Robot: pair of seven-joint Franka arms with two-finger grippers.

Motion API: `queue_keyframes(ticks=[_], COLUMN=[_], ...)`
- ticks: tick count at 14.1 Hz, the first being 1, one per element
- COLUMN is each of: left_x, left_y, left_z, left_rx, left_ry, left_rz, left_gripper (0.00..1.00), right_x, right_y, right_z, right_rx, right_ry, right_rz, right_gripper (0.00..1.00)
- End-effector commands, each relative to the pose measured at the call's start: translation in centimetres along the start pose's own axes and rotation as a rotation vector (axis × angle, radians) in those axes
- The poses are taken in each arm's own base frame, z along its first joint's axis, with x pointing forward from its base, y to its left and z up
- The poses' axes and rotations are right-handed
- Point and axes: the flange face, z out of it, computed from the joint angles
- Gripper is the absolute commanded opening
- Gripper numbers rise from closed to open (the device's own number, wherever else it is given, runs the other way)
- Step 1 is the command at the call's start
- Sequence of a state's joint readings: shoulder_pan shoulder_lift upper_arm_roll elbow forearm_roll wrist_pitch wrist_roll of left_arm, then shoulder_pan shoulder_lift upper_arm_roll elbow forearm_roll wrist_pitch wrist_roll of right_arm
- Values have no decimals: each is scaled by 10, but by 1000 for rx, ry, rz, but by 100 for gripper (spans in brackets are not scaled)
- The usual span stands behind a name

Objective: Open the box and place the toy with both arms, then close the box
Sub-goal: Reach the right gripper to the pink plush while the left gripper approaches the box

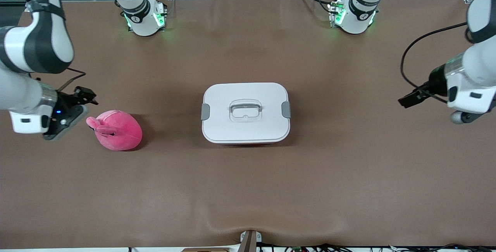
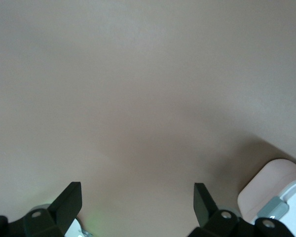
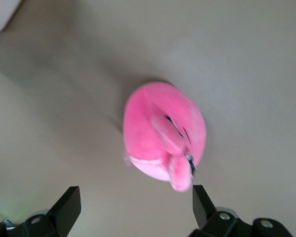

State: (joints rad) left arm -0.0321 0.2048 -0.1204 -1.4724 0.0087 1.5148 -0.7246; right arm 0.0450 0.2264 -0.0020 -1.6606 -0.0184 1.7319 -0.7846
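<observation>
Front view shows the box (image 1: 245, 113) at the middle of the table (image 1: 248, 190), its white lid (image 1: 245, 97) seated flat with both grey side clips (image 1: 205, 111) down and the clear handle (image 1: 245, 111) facing up, so nothing has been opened yet. It sits between the two arms, which suits a job where each arm has a clip on its own side. The toy (image 1: 116, 129) lies on the table toward the right arm's end, well apart from the box and a little nearer the front camera.

The right gripper (image 1: 86, 96) hangs well above the toy and off to its side, fingers spread and empty; in its wrist view the plush (image 3: 164, 133) lies between the open fingers (image 3: 69, 203), likely lined up for a pick.

The left gripper (image 1: 411, 99) is over bare table toward the left arm's end, spread wide and holding nothing. Its wrist view catches only a corner of the box (image 2: 276, 190) beside one finger (image 2: 203, 201), so it looks to be waiting or just starting toward the near clip.
</observation>
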Motion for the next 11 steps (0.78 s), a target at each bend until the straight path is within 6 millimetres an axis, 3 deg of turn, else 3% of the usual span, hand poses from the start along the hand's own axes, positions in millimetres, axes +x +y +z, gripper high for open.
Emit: queue_keyframes(ticks=[1,6,9,11], left_x=[-7,-30,-46,-55], left_y=[28,72,100,116], left_z=[7,15,25,31], left_rx=[-13,-50,-69,-89], left_ry=[5,39,50,34], left_rz=[-68,-182,-276,-336], left_gripper=[100,100,100,100], right_x=[7,3,2,-6], right_y=[-10,-7,-8,-21], right_z=[3,3,32,51], right_rx=[-44,-72,-123,-140], right_ry=[-5,5,28,35], right_rz=[-95,-507,-680,-696], right_gripper=[100,100,100,100])
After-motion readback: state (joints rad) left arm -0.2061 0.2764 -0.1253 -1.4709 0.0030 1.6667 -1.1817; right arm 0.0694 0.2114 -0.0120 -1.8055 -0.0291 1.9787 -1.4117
